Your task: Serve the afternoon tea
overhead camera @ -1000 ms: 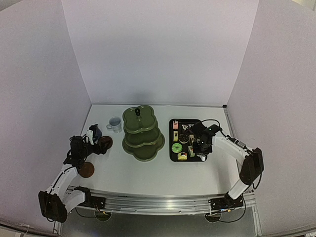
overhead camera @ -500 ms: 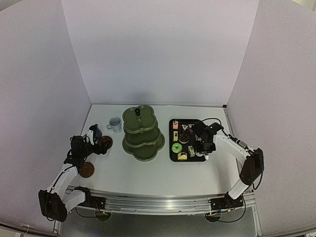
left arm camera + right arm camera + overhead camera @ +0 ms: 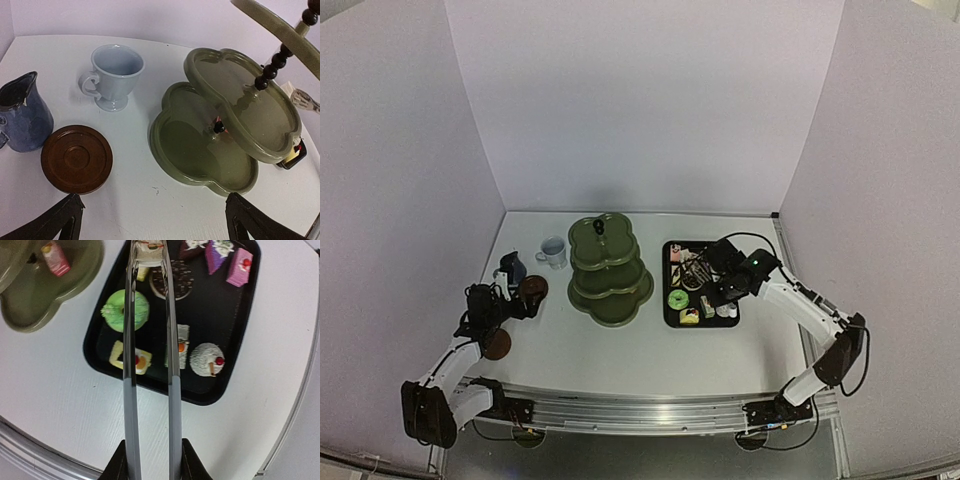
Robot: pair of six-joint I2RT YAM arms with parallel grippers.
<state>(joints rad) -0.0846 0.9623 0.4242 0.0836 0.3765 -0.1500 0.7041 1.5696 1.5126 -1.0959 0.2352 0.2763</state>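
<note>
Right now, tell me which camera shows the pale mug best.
The left wrist view: the pale mug stands upright, close and large, handle to the left, inside visible. The top external view shows the pale mug only as a small shape left of the green stand. The right wrist view misses it.

White left arm (image 3: 450, 362) and right arm (image 3: 800, 305), black joints, black cables, black-fingered left hand (image 3: 154, 196)
</note>
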